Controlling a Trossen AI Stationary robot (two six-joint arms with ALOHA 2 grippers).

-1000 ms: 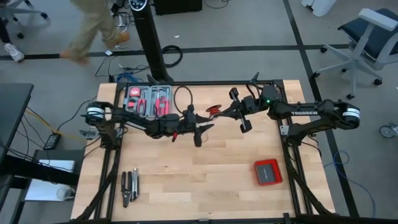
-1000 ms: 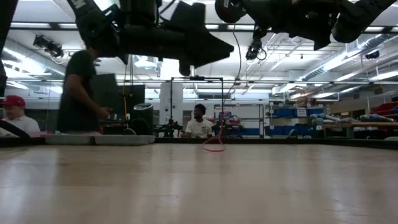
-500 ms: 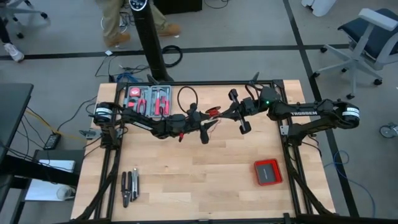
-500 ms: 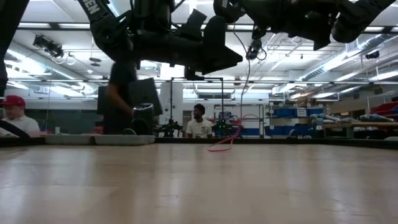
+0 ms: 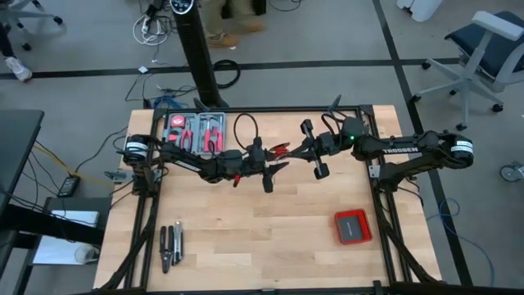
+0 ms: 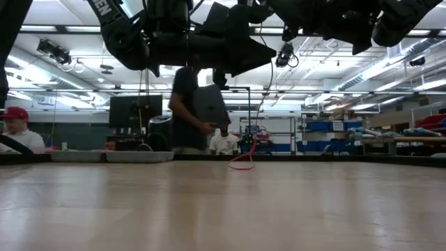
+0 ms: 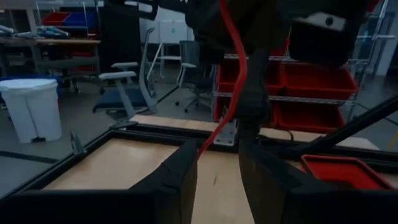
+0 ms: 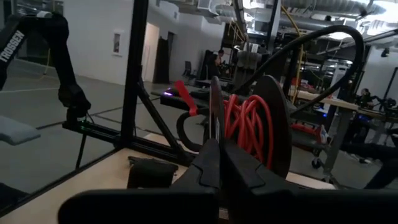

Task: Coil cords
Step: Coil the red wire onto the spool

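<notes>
The cord is a thin red wire, partly wound as a red coil point(image 8: 247, 132) on a small black spool point(image 5: 281, 149). My right gripper point(image 5: 291, 150) holds the spool above the table's far middle. A loose strand point(image 7: 231, 74) drops from the spool, and its lower loop point(image 6: 242, 164) rests on the tabletop. My left gripper point(image 5: 275, 170) is lower than the spool, just to its left, and points at it. Its fingers point(image 7: 180, 177) stand open with the strand running down between them. My right gripper point(image 8: 219, 155) is shut on the nearer thin flange point(image 8: 214, 112) of the spool, pinching its rim between the two fingers. The fingers come level from the table's right. The spool is lifted clear, its axis level, the red coil beside the fingers. My left gripper has the strand close by one finger's inner edge point(image 7: 198, 152); I cannot tell whether it touches.
A grey tool case point(image 5: 195, 131) with red-handled pliers lies at the far left, with a black cable loop point(image 5: 243, 127) next to it. A flat red box point(image 5: 352, 226) sits near right and dark pliers point(image 5: 170, 246) near left. A person walks beyond the far edge point(image 6: 188, 104).
My left gripper has gone toward the table's right edge, closer to the spool, staying open and level. The loose red strand has swung, and its lower loop has shifted on the table. My right gripper has kept the spool where it was.
</notes>
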